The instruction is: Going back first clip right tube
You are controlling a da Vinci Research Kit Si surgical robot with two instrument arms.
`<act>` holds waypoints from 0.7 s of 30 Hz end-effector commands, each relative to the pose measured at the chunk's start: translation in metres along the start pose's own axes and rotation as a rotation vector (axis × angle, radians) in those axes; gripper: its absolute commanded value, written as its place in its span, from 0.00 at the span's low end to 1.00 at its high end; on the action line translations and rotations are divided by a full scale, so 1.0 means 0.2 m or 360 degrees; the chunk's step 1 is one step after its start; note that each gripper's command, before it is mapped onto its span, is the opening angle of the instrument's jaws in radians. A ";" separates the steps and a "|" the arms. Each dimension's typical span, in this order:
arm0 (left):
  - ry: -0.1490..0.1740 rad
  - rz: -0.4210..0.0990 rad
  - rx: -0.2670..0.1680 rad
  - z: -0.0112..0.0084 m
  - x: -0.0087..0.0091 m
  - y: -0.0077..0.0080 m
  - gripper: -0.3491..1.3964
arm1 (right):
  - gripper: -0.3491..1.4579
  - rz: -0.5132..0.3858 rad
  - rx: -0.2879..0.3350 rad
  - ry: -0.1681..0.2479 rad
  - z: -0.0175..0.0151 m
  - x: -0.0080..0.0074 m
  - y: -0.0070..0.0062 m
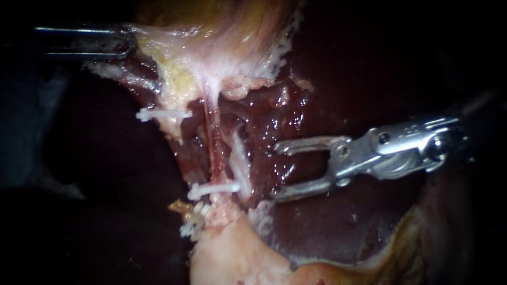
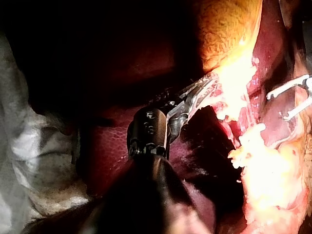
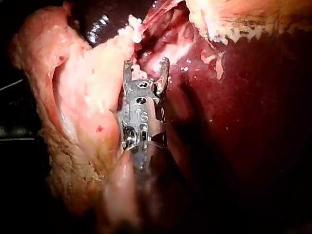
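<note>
Two tubes run down from the gallbladder (image 1: 222, 37): a thin reddish tube (image 1: 211, 137) and, right of it, a pale tube (image 1: 240, 158). One white clip (image 1: 214, 189) crosses the reddish tube low down. A second white clip (image 1: 163, 114) sits higher up on the left, on pale tissue. My right instrument (image 1: 275, 173) comes in from the right with its jaws open and empty, just right of the pale tube and clear of it; its jaws (image 3: 146, 66) also show parted in the right wrist view. My left instrument (image 1: 127, 42) is shut on the gallbladder's edge at the upper left, holding it taut.
Dark red liver (image 1: 338, 227) lies behind and below my right instrument. A pale fatty stump (image 1: 232, 253) carries another clip (image 1: 193, 221) below the tubes. In the left wrist view my right instrument's open jaws (image 2: 292, 100) show beyond the bright tissue.
</note>
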 end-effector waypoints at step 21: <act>0.0003 0.0026 0.0021 0.022 -0.011 -0.008 0.00 | 0.47 -0.0039 -0.0074 -0.0017 -0.015 -0.002 0.001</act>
